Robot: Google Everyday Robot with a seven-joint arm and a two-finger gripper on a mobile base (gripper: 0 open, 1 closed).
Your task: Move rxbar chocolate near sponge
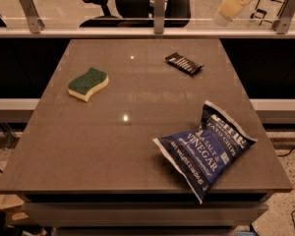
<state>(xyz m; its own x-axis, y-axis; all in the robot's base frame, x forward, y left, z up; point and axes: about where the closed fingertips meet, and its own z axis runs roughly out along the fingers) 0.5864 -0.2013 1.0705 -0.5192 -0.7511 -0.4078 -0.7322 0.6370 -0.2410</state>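
- A brown bench (88,146) is seen from its near side; three items are carried on it.
- The rxbar (184,63) is laid flat on the far right part of the bench. Its long axis is set diagonally and its white lettering is turned up.
- The sponge (88,84) is laid on the far left part of the bench, green side up. The yellow foam is shown along its near edge.
- The rxbar and the sponge are kept well apart, with bare bench between them.
- A blue bag (205,150) is laid near the near right corner, printed side up. Its lowest corner is carried just over the near edge. It is set apart from the rxbar.
- The gripper (226,13) is held at the upper right, beyond the far edge of the bench and above the rail (88,32). It is cream in colour and is partly cut off by the top of the frame.
- Nothing on the bench is touched by the gripper; the rxbar is the nearest item to it.
- The state of the jaws cannot be determined.
- A chair (132,4) is seen behind the rail.
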